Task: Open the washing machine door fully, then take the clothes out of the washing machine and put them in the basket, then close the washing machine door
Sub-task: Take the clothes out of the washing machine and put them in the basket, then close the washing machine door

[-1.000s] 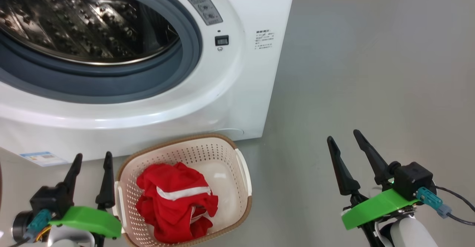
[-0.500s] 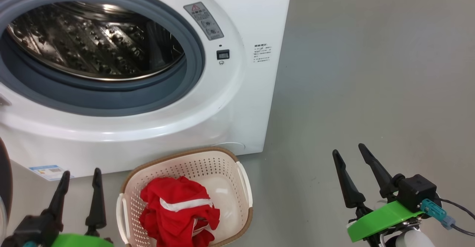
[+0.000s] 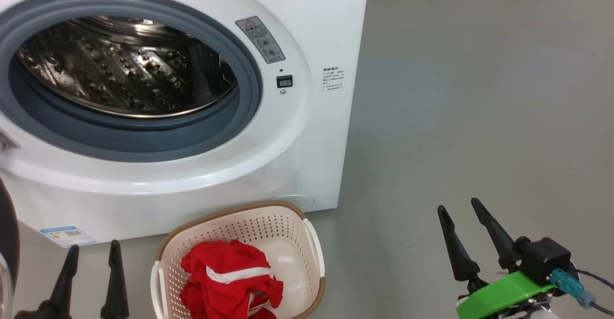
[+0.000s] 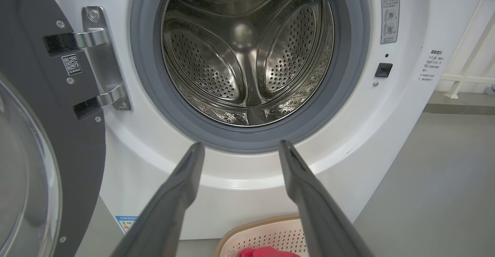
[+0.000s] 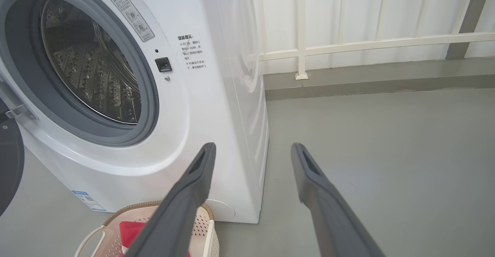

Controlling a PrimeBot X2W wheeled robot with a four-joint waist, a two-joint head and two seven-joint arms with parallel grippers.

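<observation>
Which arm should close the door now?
Left. The left jaws stand open next to the door, hinged that side; the right jaws are far off over floor. Drum empty, clothes in basket.

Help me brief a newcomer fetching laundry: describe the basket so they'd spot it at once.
Find the big white washing machine with its steel drum showing. On the grey floor at the foot of its front sits the basket. It is small and cream, with perforated sides, a brown rim and white handles, and it holds red clothes with a white stripe.

One washing machine (image 3: 307,141), one door (image 4: 46,106), one basket (image 3: 249,228)
</observation>
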